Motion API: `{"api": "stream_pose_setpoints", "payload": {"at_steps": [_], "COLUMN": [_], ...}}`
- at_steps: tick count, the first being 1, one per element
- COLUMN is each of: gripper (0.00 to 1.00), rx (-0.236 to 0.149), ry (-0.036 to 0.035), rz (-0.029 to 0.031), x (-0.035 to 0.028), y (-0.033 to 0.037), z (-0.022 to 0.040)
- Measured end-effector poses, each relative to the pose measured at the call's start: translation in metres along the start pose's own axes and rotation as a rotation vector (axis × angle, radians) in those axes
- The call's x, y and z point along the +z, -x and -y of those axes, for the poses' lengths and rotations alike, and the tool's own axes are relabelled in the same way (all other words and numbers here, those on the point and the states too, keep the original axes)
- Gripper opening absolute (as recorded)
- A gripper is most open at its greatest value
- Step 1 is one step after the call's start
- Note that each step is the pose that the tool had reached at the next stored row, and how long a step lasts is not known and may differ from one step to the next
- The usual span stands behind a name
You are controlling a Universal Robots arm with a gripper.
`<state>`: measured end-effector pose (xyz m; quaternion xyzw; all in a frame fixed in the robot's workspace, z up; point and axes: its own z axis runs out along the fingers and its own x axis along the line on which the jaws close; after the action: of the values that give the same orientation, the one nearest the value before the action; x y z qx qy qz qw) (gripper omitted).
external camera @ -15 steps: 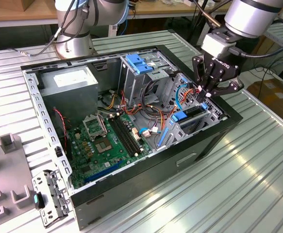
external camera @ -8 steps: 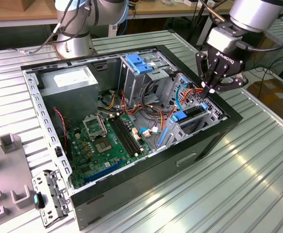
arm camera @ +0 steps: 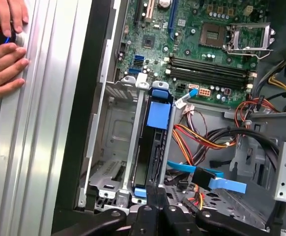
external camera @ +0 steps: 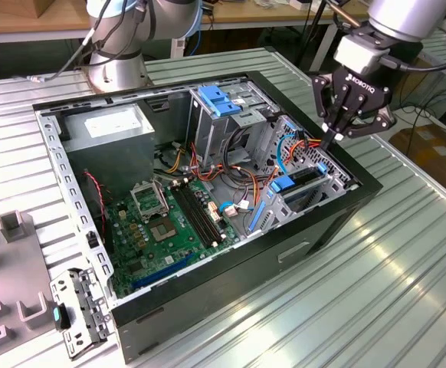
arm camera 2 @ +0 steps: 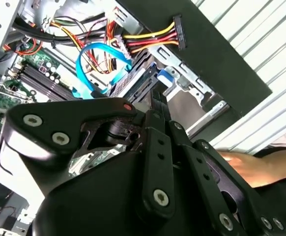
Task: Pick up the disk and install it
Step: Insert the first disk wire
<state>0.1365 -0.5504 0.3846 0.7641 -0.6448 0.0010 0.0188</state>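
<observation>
Exterior view: the arm's pincer hangs over an open computer case that lies on its side on a ribbed metal bench. Its fingers are clenched to a single point above the case's drive cage, at the end of the case toward the exterior view's right. The disk, dark with bright blue rails, stands on edge in that cage inside the case. The fingertips meet at or just above its outer end; whether they pinch anything cannot be told.

In the first wrist view the disk sits in its slot between the cage's metal walls, close to the case's black side wall, with a broad blue tab at the end deeper inside the case. The motherboard covers part of the case's floor. A flat blue data cable and red, yellow and orange wires run through the case beside the cage. A person's hands rest on the bench outside the case.
</observation>
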Motion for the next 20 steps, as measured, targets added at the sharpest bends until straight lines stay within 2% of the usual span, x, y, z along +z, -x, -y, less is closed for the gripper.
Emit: {"api": "stream_pose_setpoints", "payload": {"at_steps": [4,6,9,11,17,20], "gripper": [0.11,0.11,0.11,0.11,0.11,0.11], "rx": [-0.069,-0.133,-0.179,-0.189,-0.210,-0.222], "ry": [-0.0018,-0.0034,-0.0046,-0.0049,-0.0055,-0.0058], "rz": [-0.0019,-0.0037,-0.0048,-0.0052,-0.0056,-0.0059], "x": [0.0001,0.0003,0.0003,0.0002,0.0002,0.0005], "y": [-0.0003,-0.0004,-0.0010,-0.0017,-0.0039,-0.0046], "z": [0.0019,0.0025,0.0064,0.0114,0.0321,0.0387]}}
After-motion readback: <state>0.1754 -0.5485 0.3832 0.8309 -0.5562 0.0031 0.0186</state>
